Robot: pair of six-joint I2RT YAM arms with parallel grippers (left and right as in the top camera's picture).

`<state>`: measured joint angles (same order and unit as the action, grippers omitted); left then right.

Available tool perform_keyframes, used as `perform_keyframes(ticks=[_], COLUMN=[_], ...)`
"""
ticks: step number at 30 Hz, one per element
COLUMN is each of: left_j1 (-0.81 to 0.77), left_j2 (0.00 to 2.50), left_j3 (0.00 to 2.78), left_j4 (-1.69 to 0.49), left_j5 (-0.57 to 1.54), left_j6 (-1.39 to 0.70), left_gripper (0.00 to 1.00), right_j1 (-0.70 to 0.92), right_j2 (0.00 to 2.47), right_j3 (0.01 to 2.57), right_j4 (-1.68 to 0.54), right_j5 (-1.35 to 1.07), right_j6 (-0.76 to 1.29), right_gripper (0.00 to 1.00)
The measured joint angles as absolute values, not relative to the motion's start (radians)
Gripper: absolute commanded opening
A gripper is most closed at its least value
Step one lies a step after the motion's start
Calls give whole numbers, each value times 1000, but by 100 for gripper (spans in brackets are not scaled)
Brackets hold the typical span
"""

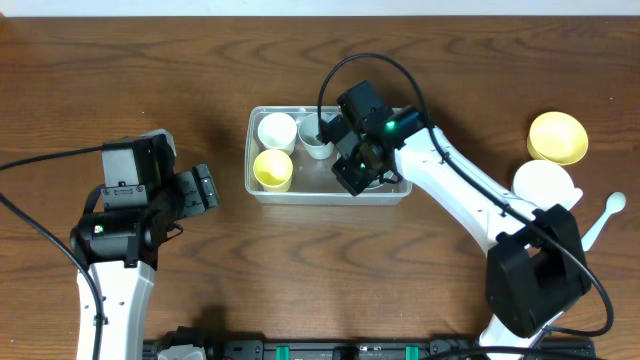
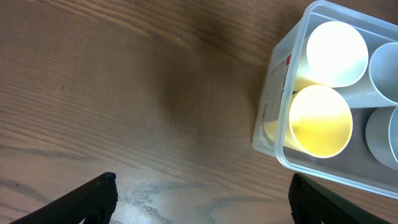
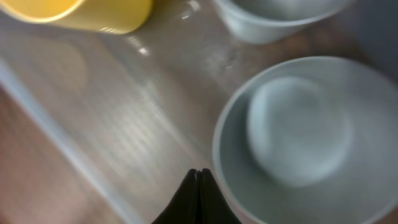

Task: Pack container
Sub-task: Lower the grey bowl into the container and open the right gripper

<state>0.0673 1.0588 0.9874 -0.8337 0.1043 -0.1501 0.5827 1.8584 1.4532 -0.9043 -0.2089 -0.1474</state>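
Packing the container (image 1: pixel 310 196), mid-table: placement judged complete.
Overhead: the right hand (image 1: pixel 357 168) reaches inside the container; a yellow bowl (image 1: pixel 558 137) waits far right. Left wrist: the left hand (image 2: pixel 200 190), fingers wide apart, is empty near the container's end. Right wrist: fingers (image 3: pixel 189 199) pressed together on nothing, beside a white bowl (image 3: pixel 305 134). The next move likely calls for lifting clear, then fetching the yellow bowl.

Container (image 2: pixel 272 118) cropped at the left wrist view's edge, white bowl (image 3: pixel 298 134) blurred in right wrist view.

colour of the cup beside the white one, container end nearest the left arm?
Yellow. The cup shows best in the left wrist view.
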Motion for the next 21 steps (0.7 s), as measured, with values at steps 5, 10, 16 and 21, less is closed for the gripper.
perform_keyframes(ticks=[5, 10, 16, 21], left_j1=[67, 67, 67, 67], left_j2=[1059, 1059, 1059, 1059], left_j3=[987, 987, 987, 987], left_j4=[-834, -834, -834, -834], left_j5=[104, 104, 104, 104], left_j6=[-150, -150, -150, -150], left_gripper=[88, 88, 88, 88], right_j1=[591, 591, 591, 591], right_j2=[1858, 1859, 1907, 1971], right_j3=[1453, 1453, 1453, 1453], right_j4=[-933, -948, -952, -942], right_j5=[-231, -236, -237, -237], right_j6=[-146, -147, -147, -147], right_gripper=[9, 9, 4, 3])
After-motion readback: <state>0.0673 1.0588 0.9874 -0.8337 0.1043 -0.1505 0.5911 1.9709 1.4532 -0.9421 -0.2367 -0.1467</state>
